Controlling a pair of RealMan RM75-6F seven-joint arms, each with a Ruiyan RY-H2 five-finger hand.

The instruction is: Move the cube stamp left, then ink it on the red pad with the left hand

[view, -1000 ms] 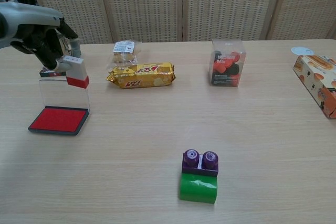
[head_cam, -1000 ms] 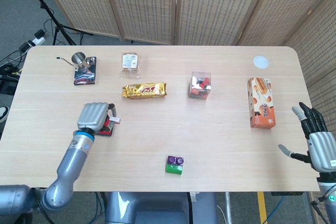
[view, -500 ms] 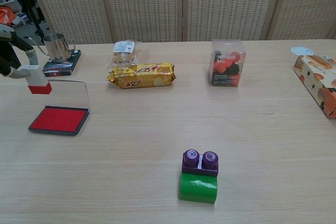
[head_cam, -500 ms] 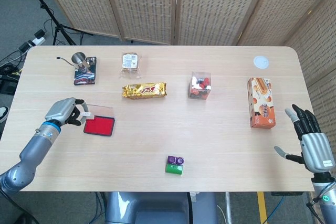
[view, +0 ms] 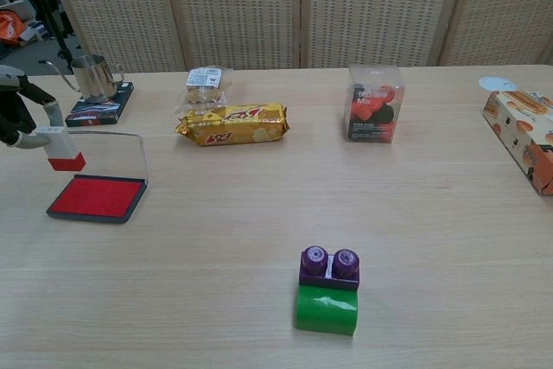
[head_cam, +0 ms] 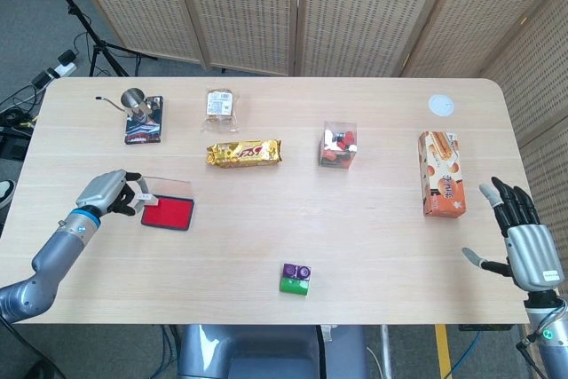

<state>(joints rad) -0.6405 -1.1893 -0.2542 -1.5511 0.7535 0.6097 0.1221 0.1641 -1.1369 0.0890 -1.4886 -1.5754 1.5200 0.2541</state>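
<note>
Cube stamp (view: 64, 148), red face down, was pinched in the left hand (head_cam: 106, 193) just above the left rim of the red pad (view: 96, 198), whose clear lid stood upright behind. We saw bare tabletop (head_cam: 373, 246) around the pad. Right hand (head_cam: 525, 237), fingers spread and empty, hung over the table's right edge.

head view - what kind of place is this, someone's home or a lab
Probably a lab or test room, not a home: woven folding screens wall off the wooden table, and a tripod stand with loose floor cables sits at the left.
</note>
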